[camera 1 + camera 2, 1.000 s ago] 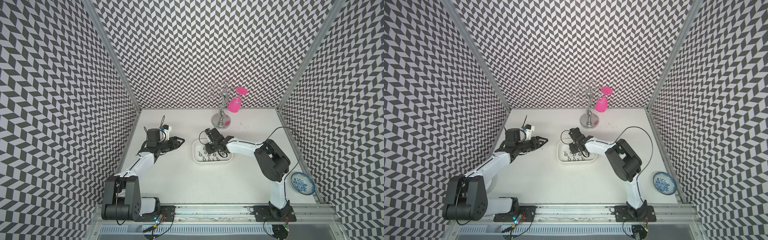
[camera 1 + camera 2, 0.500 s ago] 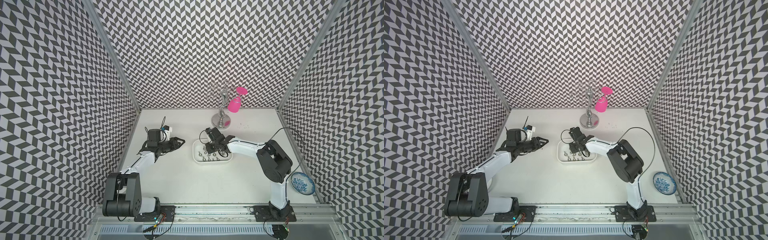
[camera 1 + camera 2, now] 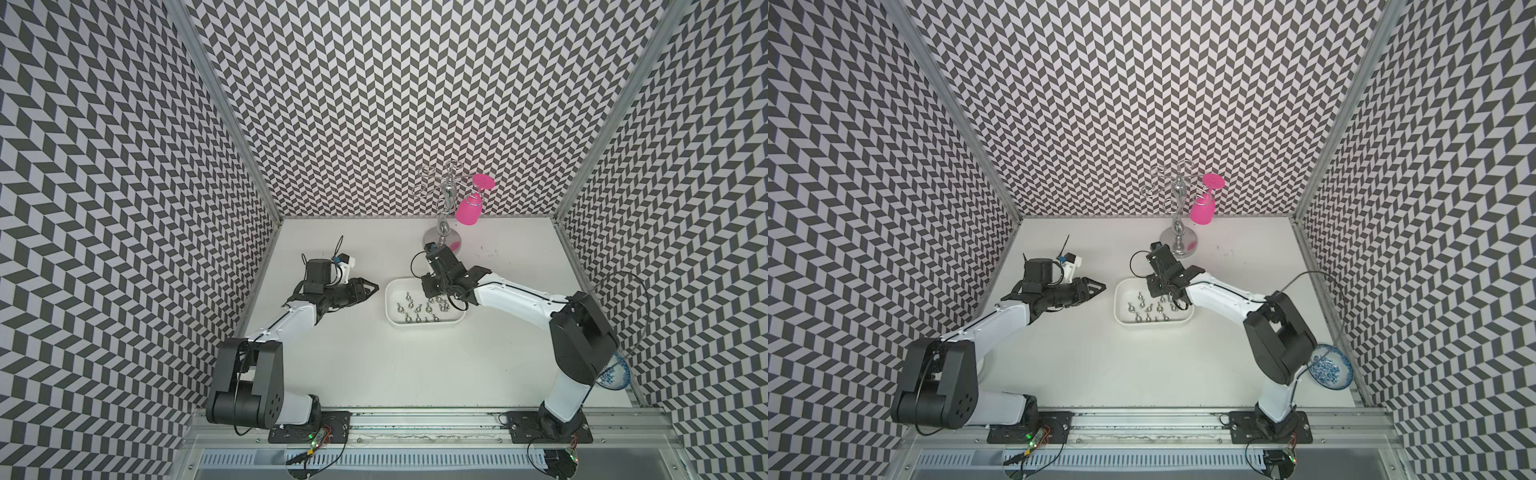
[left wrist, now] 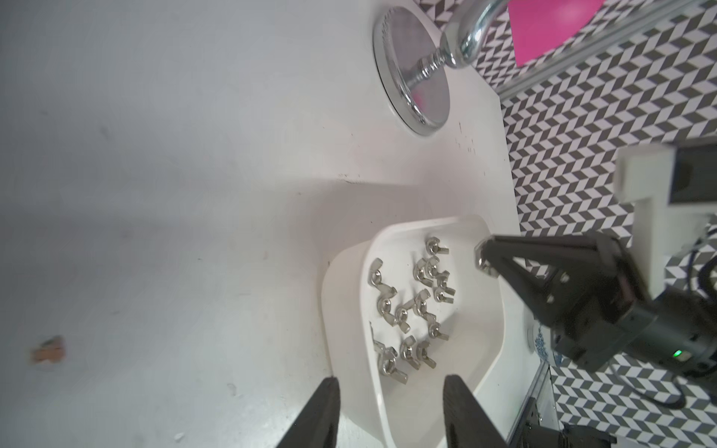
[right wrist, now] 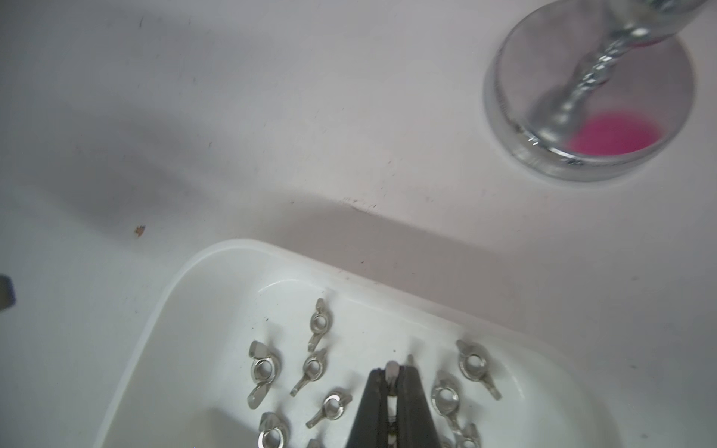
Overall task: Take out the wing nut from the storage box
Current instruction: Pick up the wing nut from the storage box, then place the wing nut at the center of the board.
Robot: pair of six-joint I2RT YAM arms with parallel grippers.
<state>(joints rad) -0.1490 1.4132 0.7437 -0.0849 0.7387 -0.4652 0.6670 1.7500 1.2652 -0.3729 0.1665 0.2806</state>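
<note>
R gripper [image 5: 392,384] pinches wing nut [image 5: 392,369] over storage box [image 5: 217,267].

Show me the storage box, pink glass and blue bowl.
storage box [image 3: 424,325], in a top view, near wall.
pink glass [image 3: 467,212], in a top view, its cup.
blue bowl [image 3: 1329,372], in a top view, patterned inside.

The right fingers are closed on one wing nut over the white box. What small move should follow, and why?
Probably a short straight lift. The right fingers are shut on a small silver metal wing nut, over the floor of the shallow white plastic storage box, with loose nuts lying well below it. Rising first should keep it clear of them and the raised rim before any sideways move.
</note>
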